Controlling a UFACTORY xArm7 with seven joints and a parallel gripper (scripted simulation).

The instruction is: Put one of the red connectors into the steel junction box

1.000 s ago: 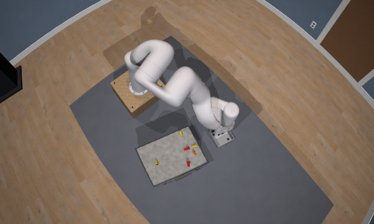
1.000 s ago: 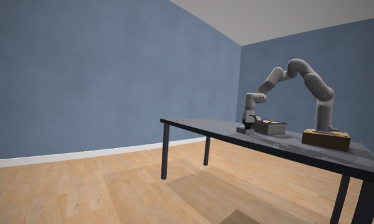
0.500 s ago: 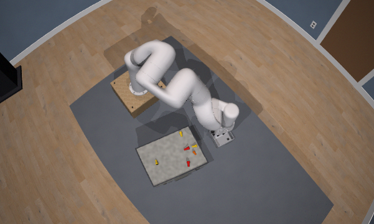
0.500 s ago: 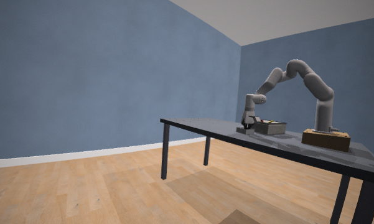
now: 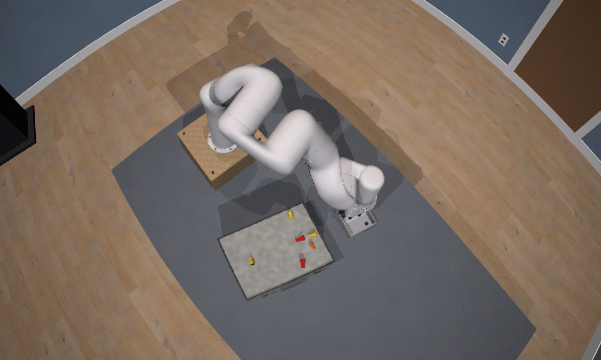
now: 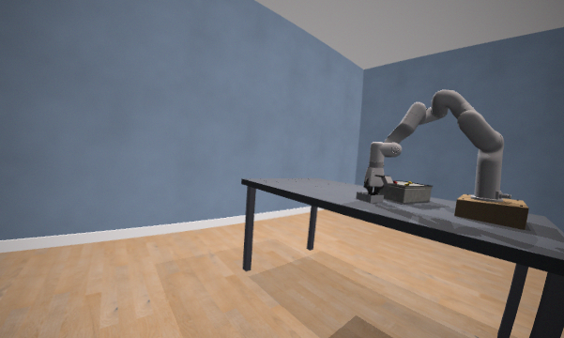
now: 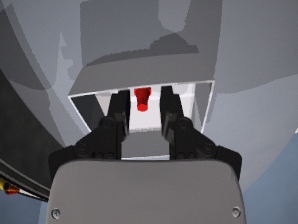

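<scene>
My gripper (image 7: 145, 91) (image 6: 373, 190) reaches down into the open steel junction box (image 7: 208, 102) (image 5: 348, 231) (image 6: 370, 198) beside the tool case. Its fingers stand apart. A red connector (image 7: 141, 100) sits between them inside the box, with a gap on each side, so no finger touches it. Two more red connectors (image 5: 300, 239) (image 5: 302, 261) lie on the speckled lid of the tool case (image 5: 270, 250) (image 6: 408, 192). In the top view the arm's wrist hides the fingers and only the back part of the box.
Three yellow connectors (image 5: 290, 215) (image 5: 312, 234) (image 5: 251, 260) and an orange one (image 5: 312, 244) also lie on the lid. The arm's wooden base block (image 5: 200, 150) (image 6: 492, 210) stands behind the case. The case wall is close to the box's left side.
</scene>
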